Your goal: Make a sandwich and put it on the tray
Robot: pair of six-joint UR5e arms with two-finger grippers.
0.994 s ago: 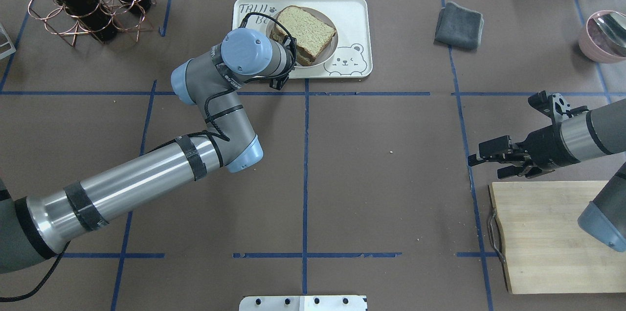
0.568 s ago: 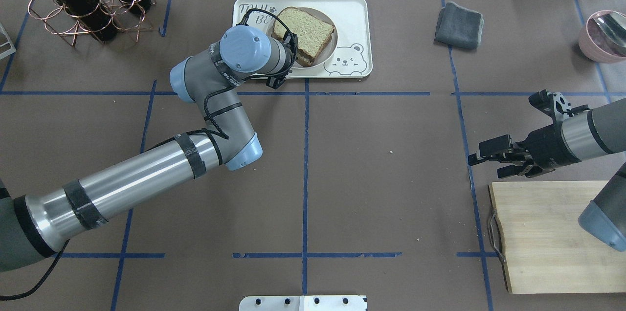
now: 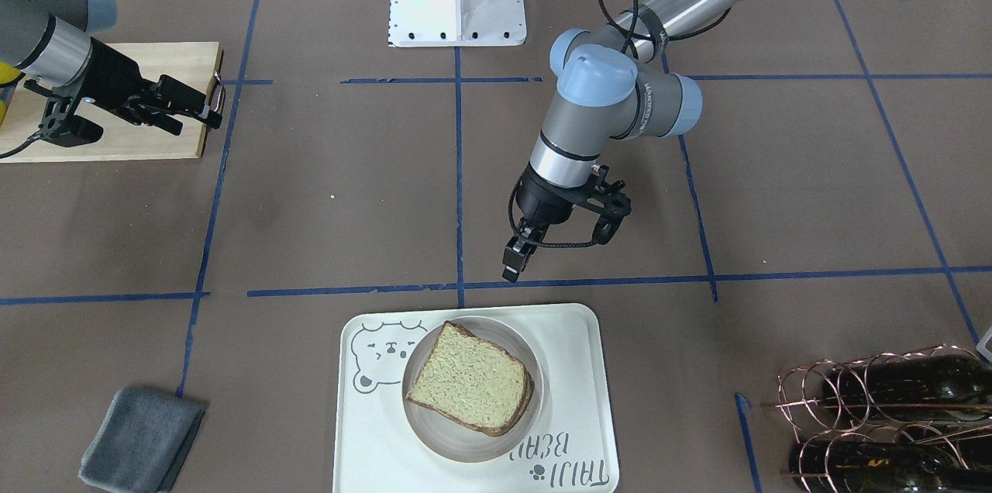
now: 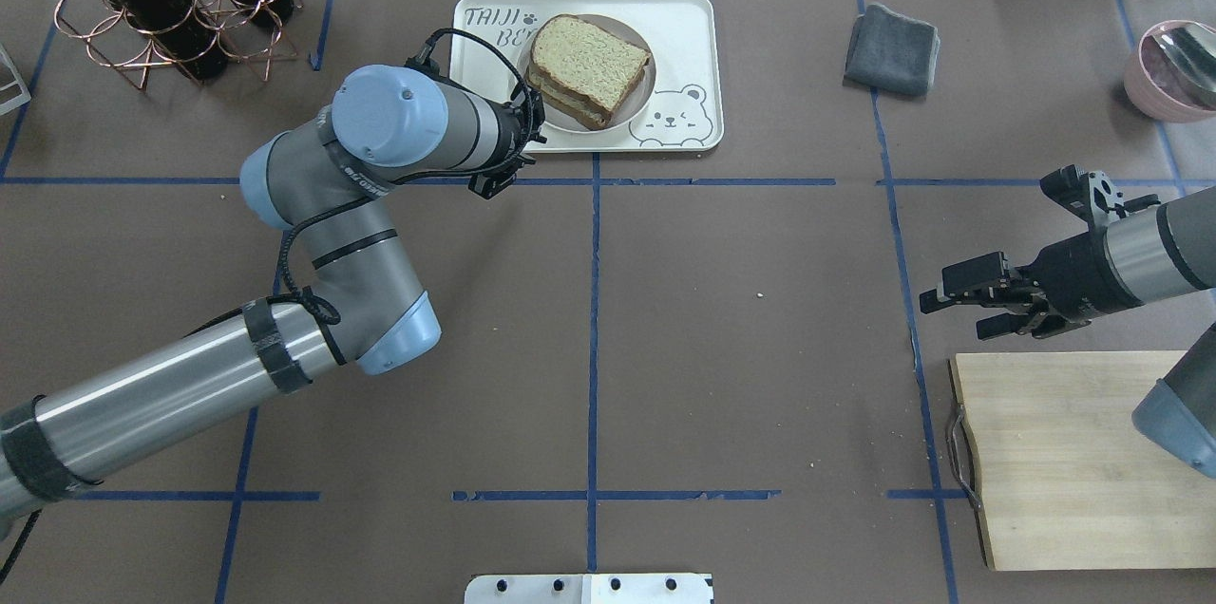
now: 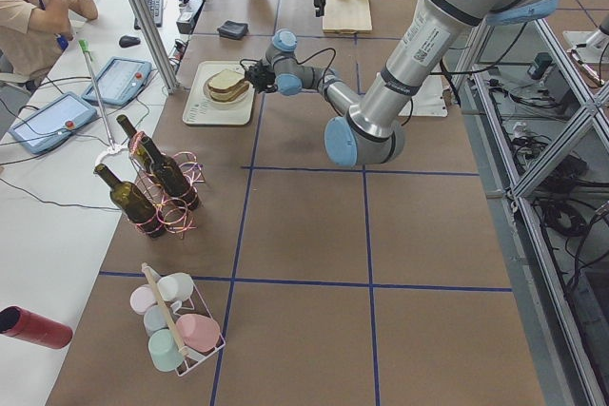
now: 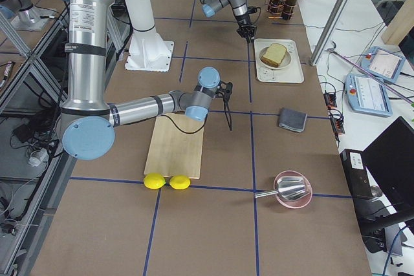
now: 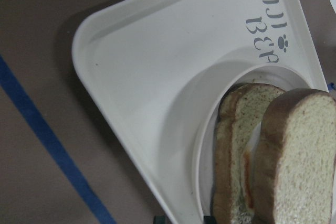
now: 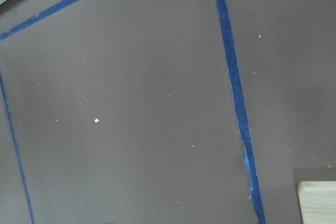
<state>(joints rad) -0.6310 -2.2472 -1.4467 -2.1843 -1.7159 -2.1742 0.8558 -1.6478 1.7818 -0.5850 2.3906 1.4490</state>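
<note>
Sandwich (image 4: 589, 63) on plate (image 4: 640, 103) in tray (image 4: 689, 34); L arm (image 4: 380, 124) nr edge.

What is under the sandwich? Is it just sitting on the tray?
No. The sandwich sits on a small round plate, and the plate sits on the tray. Only the plate's edge shows, because the bread covers its middle.

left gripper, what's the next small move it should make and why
Probably draw the left gripper back toward the robot's base. The sandwich sits whole on its plate inside the tray, and the gripper hangs off the tray's edge over bare table, carrying nothing, so nothing seems left to do there.
</note>
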